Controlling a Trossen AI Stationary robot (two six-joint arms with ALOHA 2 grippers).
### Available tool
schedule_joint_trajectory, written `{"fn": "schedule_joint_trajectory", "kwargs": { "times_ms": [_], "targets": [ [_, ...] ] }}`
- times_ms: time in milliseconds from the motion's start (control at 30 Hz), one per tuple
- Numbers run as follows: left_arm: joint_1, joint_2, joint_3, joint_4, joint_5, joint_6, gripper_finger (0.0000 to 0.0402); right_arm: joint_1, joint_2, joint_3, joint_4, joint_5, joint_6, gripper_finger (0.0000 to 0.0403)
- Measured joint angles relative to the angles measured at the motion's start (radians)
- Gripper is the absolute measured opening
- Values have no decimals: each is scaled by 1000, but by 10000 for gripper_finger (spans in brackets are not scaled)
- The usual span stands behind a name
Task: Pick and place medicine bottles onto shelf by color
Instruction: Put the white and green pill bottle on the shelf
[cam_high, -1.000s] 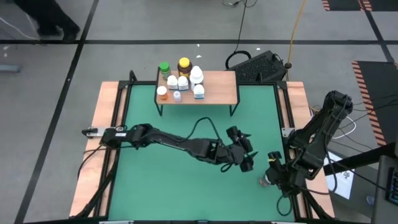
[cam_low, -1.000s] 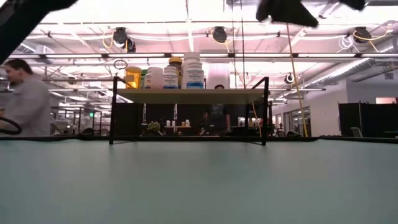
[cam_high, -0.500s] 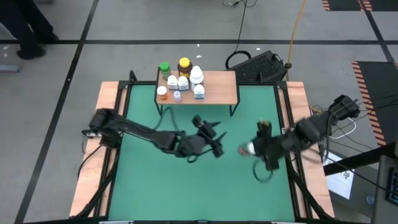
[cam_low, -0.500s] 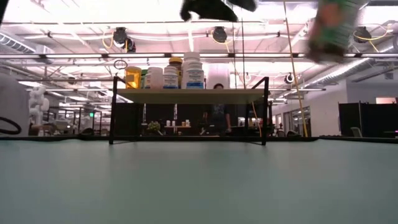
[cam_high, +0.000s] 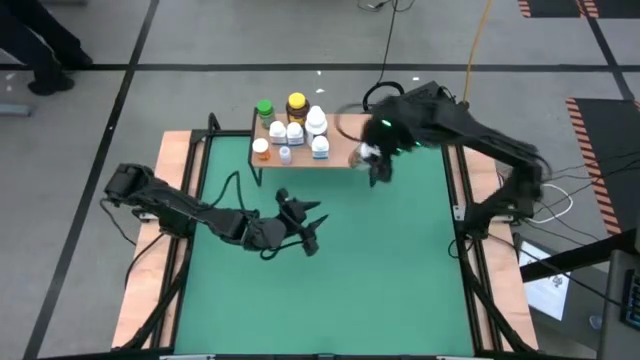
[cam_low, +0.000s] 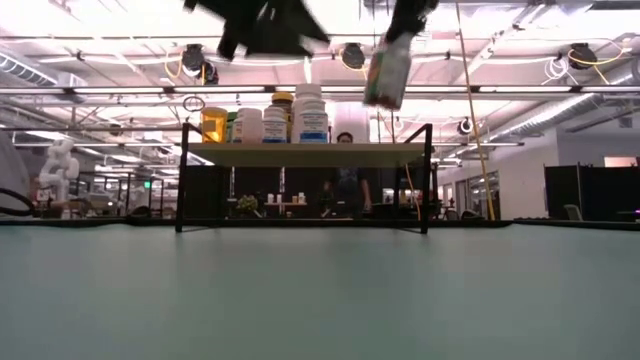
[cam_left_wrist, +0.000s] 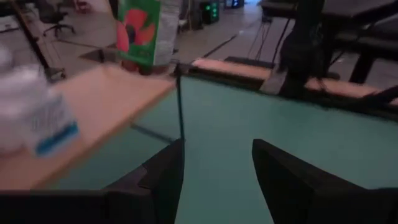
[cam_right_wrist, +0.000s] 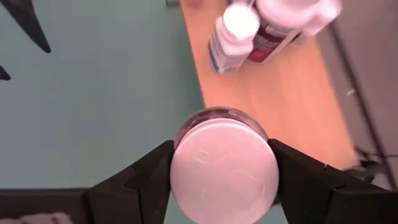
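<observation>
R gripper (cam_right_wrist: 221, 177) clamps my white-lidded bottle (cam_right_wrist: 224, 163) over the shelf (cam_high: 350, 140) front edge, w/ the others at its far-left end. Risk: lands half off, tips. L gripper (cam_left_wrist: 217, 168) empty, jaws apart.

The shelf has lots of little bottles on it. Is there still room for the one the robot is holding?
Yes. The shelf is bare on its right half, between the white bottles and its right edge. The left end is crowded with bottles packed close. The right gripper holds the white-lidded bottle by the bare half's front edge.
</observation>
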Motion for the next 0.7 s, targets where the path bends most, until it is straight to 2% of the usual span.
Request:
{"fn": "schedule_joint_trajectory", "kwargs": {
  "times_ms": [133, 267, 567, 700],
  "targets": [
    [10, -2, -148, 200, -13, -6, 191, -126, 160, 125, -45, -104, -69, 228],
    [16, 1, -234, 228, 1, -59, 191, -210, 276, 233, -46, -124, -115, 229],
    [31, -1, -270, 252, 9, -61, 191, -301, 391, 328, -105, -210, -221, 230],
    [52, -1, -269, 249, -4, -81, 191, -316, 394, 328, -62, -304, -242, 231]
  ]
}}
